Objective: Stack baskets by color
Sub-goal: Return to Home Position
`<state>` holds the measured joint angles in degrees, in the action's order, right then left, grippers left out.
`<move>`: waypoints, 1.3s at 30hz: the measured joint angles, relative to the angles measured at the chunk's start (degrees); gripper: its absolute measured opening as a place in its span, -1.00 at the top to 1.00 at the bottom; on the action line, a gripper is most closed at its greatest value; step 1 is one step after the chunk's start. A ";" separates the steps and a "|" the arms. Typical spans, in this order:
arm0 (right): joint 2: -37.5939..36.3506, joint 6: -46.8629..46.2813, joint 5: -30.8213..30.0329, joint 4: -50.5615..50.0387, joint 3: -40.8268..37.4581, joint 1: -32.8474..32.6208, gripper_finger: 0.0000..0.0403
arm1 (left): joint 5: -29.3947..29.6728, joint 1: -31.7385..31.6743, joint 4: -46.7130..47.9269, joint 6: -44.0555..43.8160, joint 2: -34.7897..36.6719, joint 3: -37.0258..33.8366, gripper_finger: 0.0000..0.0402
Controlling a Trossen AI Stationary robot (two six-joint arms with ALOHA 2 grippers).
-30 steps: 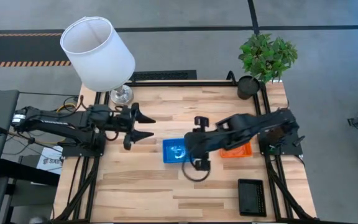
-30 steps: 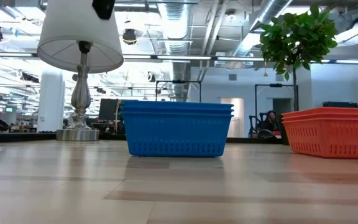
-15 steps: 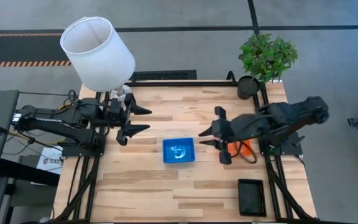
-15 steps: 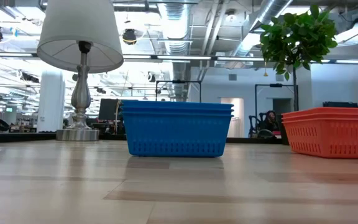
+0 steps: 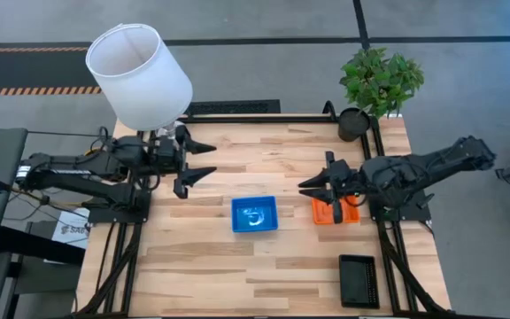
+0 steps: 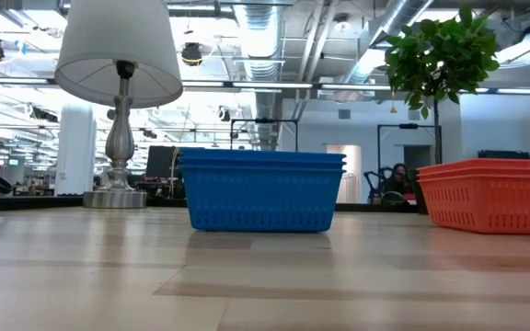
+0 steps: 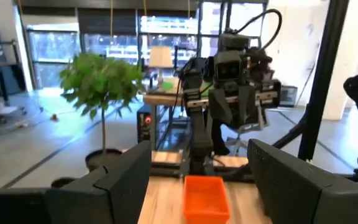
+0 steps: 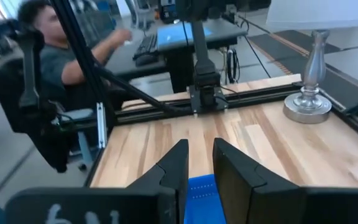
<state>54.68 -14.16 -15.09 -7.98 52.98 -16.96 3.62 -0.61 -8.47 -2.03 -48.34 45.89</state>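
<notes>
A blue basket [image 5: 254, 214] stands on its base in the middle of the table; the low view shows a blue stack [image 6: 260, 191] with three rims. An orange basket [image 5: 347, 213] sits to its right, partly under my right arm, and also shows in the left wrist view [image 7: 204, 196]. A black basket [image 5: 359, 281] lies at the near right. My right gripper [image 5: 307, 189] hovers level between the blue and orange baskets, pointing left, its fingers [image 8: 173, 165] a narrow gap apart with nothing between. My left gripper [image 5: 212, 159] hangs wide open, raised above the far left of the table.
A lamp with a white shade [image 5: 140, 75] stands on its metal base [image 5: 173, 135] at the far left, close behind my left gripper. A potted plant [image 5: 374, 84] is at the far right corner. A seated person [image 8: 48, 68] is beyond the table's left side.
My right gripper has pulled back from over the blue basket toward the table's right edge and tipped from pointing down to about level. Its fingers have drawn closer together. My left gripper has drifted a little toward the far edge, still wide open. The baskets have stayed put.
</notes>
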 joint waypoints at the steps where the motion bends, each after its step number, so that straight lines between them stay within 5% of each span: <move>1: -1.23 -0.58 0.08 1.72 -2.04 0.25 0.54 | -0.28 -0.36 -0.19 -0.38 0.07 -0.75 -0.26; 18: -16.08 -6.81 -0.13 27.54 -31.22 2.35 0.54 | 3.67 -1.76 -14.31 -8.79 13.83 -24.48 -0.26; 27: -23.95 -7.98 -0.13 25.91 -37.11 4.18 0.54 | 6.84 -1.74 -3.89 -11.28 26.42 -28.68 -0.26; 39: -40.30 -7.27 -1.39 26.49 -48.67 7.92 0.54 | 9.04 -1.74 -5.09 -16.16 38.28 -37.98 -0.26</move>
<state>14.38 -21.42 -16.48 18.50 4.32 -9.04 12.66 -2.35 -13.56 -18.18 -10.06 7.90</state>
